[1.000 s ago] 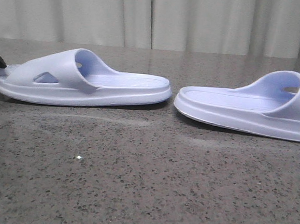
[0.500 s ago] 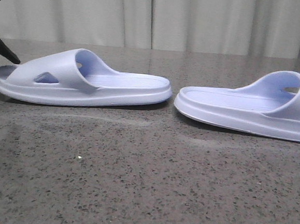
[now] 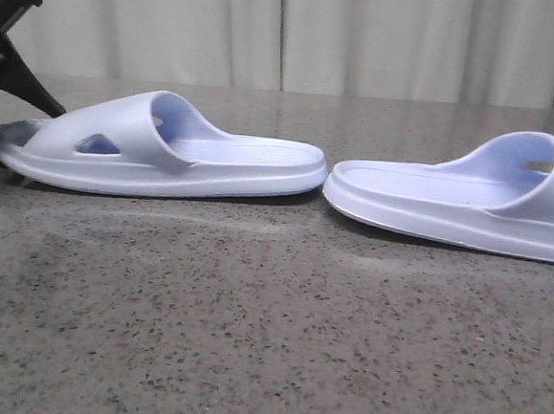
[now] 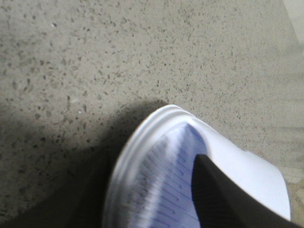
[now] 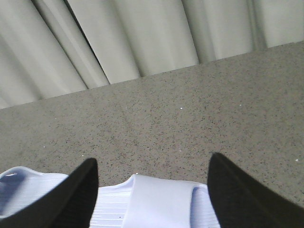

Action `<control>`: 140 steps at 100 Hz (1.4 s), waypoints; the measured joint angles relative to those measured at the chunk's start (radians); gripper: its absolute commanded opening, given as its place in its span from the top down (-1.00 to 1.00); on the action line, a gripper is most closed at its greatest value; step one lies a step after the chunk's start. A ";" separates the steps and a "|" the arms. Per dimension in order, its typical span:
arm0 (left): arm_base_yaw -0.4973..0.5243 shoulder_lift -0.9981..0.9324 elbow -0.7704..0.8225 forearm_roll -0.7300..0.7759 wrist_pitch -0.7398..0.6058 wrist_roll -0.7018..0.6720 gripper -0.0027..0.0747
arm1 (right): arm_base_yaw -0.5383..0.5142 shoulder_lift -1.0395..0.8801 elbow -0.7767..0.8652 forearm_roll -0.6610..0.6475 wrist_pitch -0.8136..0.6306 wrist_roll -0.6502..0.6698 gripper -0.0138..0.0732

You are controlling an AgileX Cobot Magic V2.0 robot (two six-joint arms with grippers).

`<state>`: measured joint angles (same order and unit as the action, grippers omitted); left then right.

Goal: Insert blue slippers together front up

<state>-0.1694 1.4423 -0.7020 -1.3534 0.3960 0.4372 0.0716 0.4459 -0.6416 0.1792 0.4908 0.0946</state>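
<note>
Two pale blue slippers lie sole-down on the speckled table, heel to heel. The left slipper (image 3: 166, 150) points its toe left; the right slipper (image 3: 469, 208) runs off the right edge. My left gripper (image 3: 19, 134) comes in from the far left, open. In the left wrist view one black finger (image 4: 223, 199) sits over the ribbed footbed of the left slipper (image 4: 156, 175) at its toe, and the other is a dark blur outside the rim. My right gripper (image 5: 153, 159) is open, with a finger on each side of the right slipper's strap (image 5: 161, 204). It does not show in the front view.
A grey speckled stone tabletop (image 3: 266, 340) stretches towards the camera. Pale pleated curtains (image 3: 291, 31) hang behind the far table edge. No visible gap separates the two heels (image 3: 323, 184).
My left gripper has pushed in from the left over the toe. The left slipper has slid a little to the right, closing the gap between the heels. The right slipper has stayed still.
</note>
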 measured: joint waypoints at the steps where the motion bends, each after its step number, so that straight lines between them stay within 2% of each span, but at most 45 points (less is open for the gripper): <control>1: 0.000 0.000 0.000 0.000 0.000 0.000 0.27 | 0.000 0.000 0.000 0.000 0.000 0.000 -0.29; 20: -0.004 0.009 0.000 -0.003 -0.014 0.027 0.89 | 0.000 0.000 0.000 0.000 0.000 0.000 -0.29; 48: -0.004 0.014 0.002 -0.027 -0.011 0.065 0.88 | 0.000 0.000 0.000 0.000 0.000 0.000 -0.29; 68: 0.004 0.009 0.008 -0.175 0.056 0.177 0.88 | 0.000 0.000 0.000 0.000 0.000 0.000 -0.29; 84: 0.030 -0.046 0.022 -0.254 0.102 0.214 0.89 | 0.000 0.000 0.000 0.000 0.000 0.000 -0.29; 101: 0.103 -0.149 0.024 -0.260 0.190 0.225 0.89 | 0.000 0.000 0.000 0.000 0.000 0.000 -0.29; 121: 0.195 -0.223 0.024 -0.255 0.354 0.226 0.89 | 0.000 0.001 0.000 0.000 0.002 0.000 -0.29; 140: 0.217 -0.241 0.024 -0.248 0.426 0.226 0.89 | 0.000 0.041 0.000 0.000 0.014 0.010 -0.29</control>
<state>0.0471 1.2016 -0.6778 -1.6010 0.8224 0.6636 0.0716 0.4867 -0.6416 0.1792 0.5052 0.1041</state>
